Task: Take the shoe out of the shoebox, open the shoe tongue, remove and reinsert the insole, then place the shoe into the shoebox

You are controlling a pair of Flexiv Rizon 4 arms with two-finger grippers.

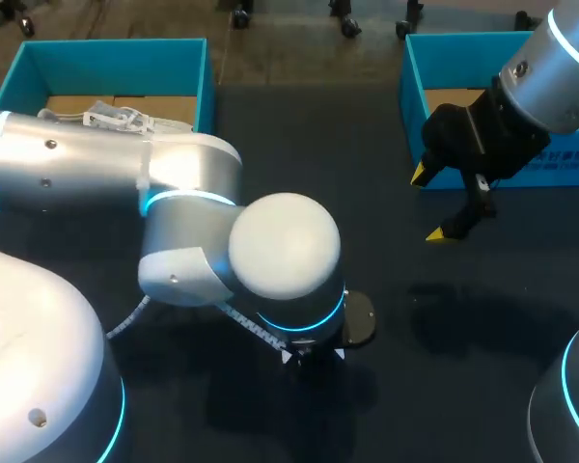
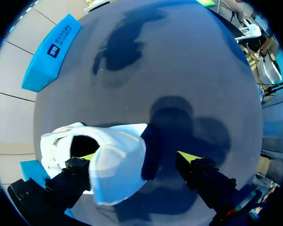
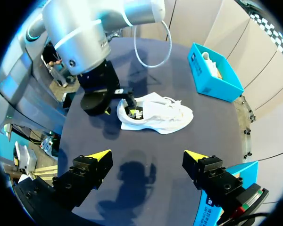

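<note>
Shoe (image 3: pixel 160 115) on table (image 3: pixel 172 148), apart from shoebox (image 3: pixel 203 81); left hand (image 2: pixel 137 157) open at its heel, right hand (image 3: pixel 147 155) open.

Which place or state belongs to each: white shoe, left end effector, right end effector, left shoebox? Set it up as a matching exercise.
Things:
1 white shoe
2 left end effector
3 right end effector
4 left shoebox

States:
A open, empty, above the table
B holds something white
C lying on the table
D one finger inside the shoe's opening

Pairs: 1-C, 2-D, 3-A, 4-B
</note>
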